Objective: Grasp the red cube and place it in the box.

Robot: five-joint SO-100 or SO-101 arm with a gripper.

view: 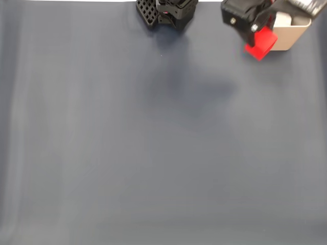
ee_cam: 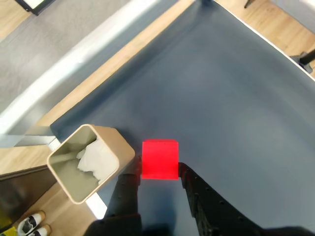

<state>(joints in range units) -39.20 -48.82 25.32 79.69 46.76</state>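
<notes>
In the wrist view the bright red cube [ee_cam: 160, 159] is held between my two black fingers, my gripper [ee_cam: 158, 173] shut on it. It hangs in the air just right of the beige box [ee_cam: 120, 147], whose open top shows crumpled white paper inside. In the fixed view the red cube [view: 261, 42] sits under my black gripper [view: 258, 37] at the top right, overlapping the left side of the box [view: 288, 37]. The cube is beside the box's opening, not inside it.
A dark grey-blue mat [view: 153, 143] covers the table. The arm's black base [view: 168, 13] stands at the top middle in the fixed view. Beyond the mat's edge, the wrist view shows wooden floor [ee_cam: 275, 19] and a grey strip.
</notes>
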